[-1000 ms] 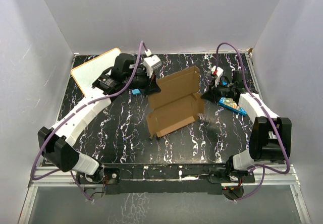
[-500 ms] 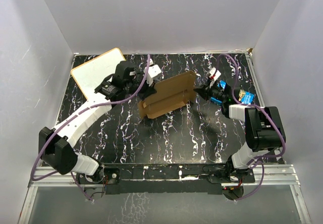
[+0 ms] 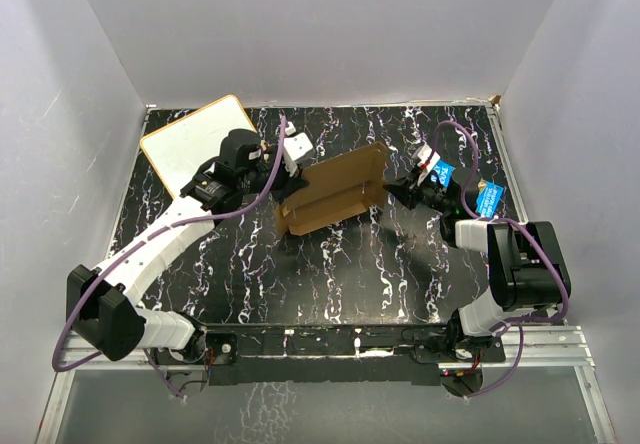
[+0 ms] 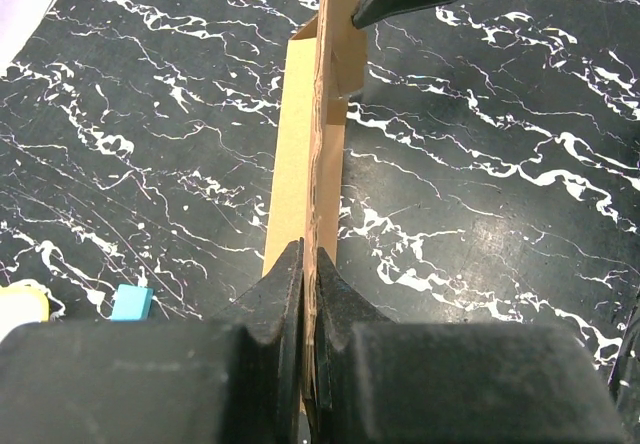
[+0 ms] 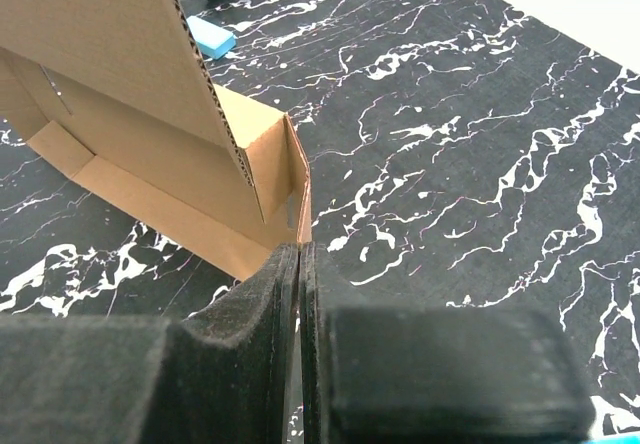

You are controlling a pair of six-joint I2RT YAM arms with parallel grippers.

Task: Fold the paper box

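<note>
Brown cardboard is seen at the middle of the table (image 3: pixel 300 274), toward the far side: the paper box (image 3: pixel 333 190) is held up between the two arms, with its large panel raised on edge and a shallow tray-like part folded out at the bottom. Its long side is laid slantwise, the left end nearer and the right end farther. Whether the lower edge is touching the black marbled tabletop cannot be told.

The left end of the raised panel is pinched by the left gripper (image 3: pixel 290 176); in the left wrist view the fingers (image 4: pixel 285 284) are pressed together with the cardboard edge (image 4: pixel 325 144) clamped between them. The right end is gripped by the right gripper (image 3: pixel 396 186); in the right wrist view its black pads (image 5: pixel 285 274) are closed tight on a thin strip of the box's end wall (image 5: pixel 120 54).

A white board with an orange rim (image 3: pixel 195 139) is laid at the far left corner, behind the left arm. A small blue block (image 4: pixel 131 302) is seen on the table left of the box. A blue printed box (image 3: pixel 487 200) is seen at the right, just beside the right arm.
</note>
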